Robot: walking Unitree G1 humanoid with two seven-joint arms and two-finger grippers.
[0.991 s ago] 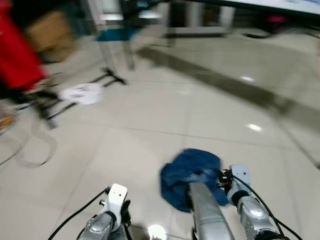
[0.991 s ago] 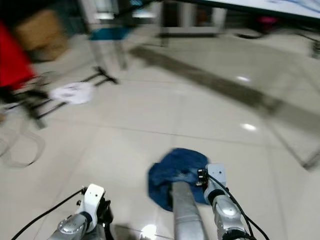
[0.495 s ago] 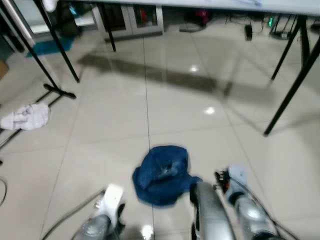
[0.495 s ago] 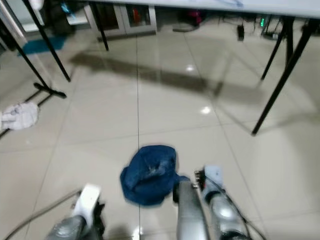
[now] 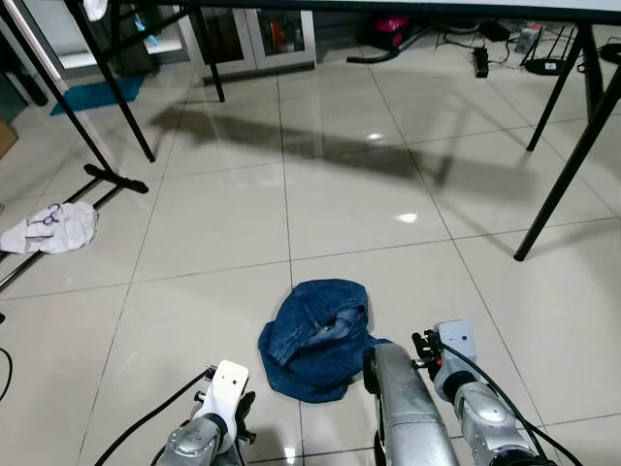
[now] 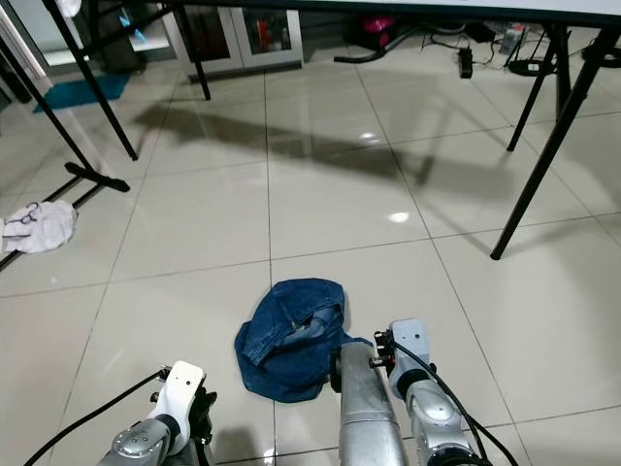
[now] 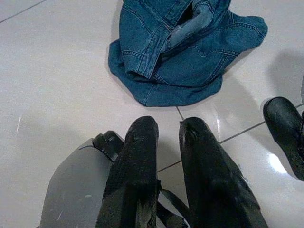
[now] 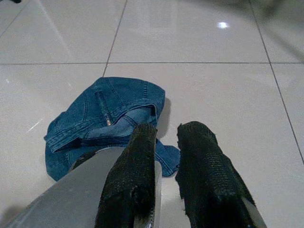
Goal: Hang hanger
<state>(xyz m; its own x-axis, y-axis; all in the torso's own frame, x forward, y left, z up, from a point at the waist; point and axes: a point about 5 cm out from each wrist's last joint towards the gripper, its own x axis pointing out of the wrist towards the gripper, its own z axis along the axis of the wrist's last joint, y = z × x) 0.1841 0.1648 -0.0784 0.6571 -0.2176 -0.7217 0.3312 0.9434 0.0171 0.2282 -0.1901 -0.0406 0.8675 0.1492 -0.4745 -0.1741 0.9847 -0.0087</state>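
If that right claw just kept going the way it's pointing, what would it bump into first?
Probably the floor tile. The right gripper points down at the floor, with the crumpled blue jeans lying just beside its line; depth is hard to judge.

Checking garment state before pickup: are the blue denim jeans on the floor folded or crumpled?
Crumpled. The blue denim jeans lie in a bunched heap on the white tiled floor, waistband turned over, no flat folds.

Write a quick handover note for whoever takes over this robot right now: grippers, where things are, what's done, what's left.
Left gripper: empty, fingers slightly apart, low over the floor tiles.
Right gripper: empty, fingers slightly apart, also low.
Crumpled blue denim garment lies on the floor just ahead, between the arms.
White cloth lies far left by the black rack base.
No hanger can be made out.
Done: nothing held or hung.
Left: find the hanger, grasp it, hang it.
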